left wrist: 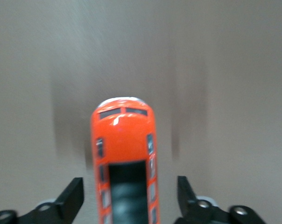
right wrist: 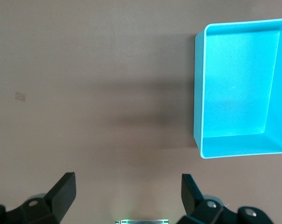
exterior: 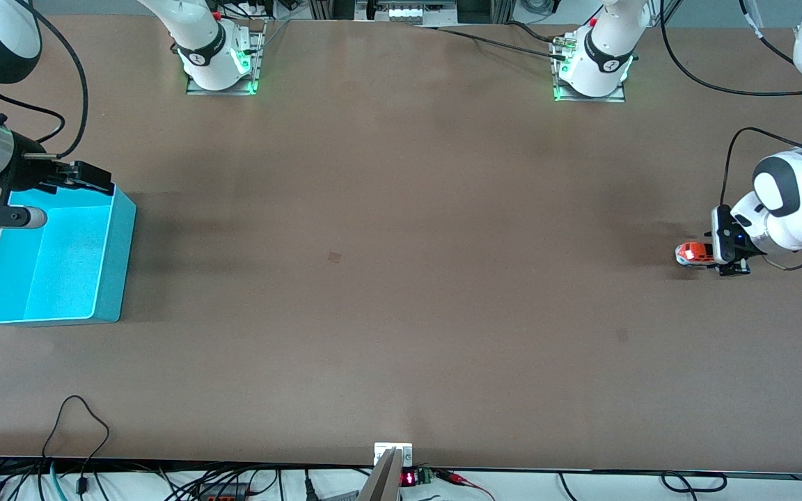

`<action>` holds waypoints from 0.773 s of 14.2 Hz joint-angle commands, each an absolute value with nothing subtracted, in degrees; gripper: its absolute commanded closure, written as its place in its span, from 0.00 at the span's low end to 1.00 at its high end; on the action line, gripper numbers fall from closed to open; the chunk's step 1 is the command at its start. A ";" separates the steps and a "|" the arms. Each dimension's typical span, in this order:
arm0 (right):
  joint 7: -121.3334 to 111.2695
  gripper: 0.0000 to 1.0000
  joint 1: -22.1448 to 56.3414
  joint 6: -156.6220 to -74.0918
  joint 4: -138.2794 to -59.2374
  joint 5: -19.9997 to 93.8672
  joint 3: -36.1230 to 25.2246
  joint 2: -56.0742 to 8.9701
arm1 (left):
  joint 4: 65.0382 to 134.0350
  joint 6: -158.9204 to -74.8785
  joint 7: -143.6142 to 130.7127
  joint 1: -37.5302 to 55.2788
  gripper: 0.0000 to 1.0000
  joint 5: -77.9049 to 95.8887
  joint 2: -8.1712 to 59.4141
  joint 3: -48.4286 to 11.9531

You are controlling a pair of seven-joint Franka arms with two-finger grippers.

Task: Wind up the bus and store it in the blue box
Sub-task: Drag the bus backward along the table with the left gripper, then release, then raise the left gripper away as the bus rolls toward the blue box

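- You saw only part of the bus [left wrist: 125,163] in the left wrist view: its rear ran off the picture's edge, and its outline was blurred.
- In the front view the left gripper [exterior: 727,252] covered one end of the bus [exterior: 693,253].
- The right arm hid a corner of the blue box [exterior: 113,264] in the front view.
- The blue box [right wrist: 199,112] was cut off by the edge of the right wrist view.
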State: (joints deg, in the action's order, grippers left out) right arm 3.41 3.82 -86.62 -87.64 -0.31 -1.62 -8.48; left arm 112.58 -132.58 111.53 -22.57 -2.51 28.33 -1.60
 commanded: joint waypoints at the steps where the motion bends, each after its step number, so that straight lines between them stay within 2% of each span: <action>1: 2.73 0.00 3.60 -85.69 -87.01 0.18 -1.49 -8.44 | 104.96 -121.93 109.60 -20.31 0.00 -3.60 26.64 -1.49; 7: 2.72 0.00 3.60 -85.69 -86.92 0.26 -1.49 -8.44 | 103.62 -110.76 100.40 -13.19 0.00 -3.69 18.47 -1.49; 11: 2.72 0.00 3.60 -85.69 -86.92 0.26 -1.49 -8.44 | 103.36 -108.98 90.29 -8.89 0.00 -3.60 17.31 -1.58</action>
State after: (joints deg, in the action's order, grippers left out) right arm 3.41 3.82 -86.61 -87.63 -0.31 -1.62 -8.48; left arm 102.98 -109.84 94.79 -10.34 -2.51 18.06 -1.83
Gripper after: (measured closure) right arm 0.000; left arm 0.000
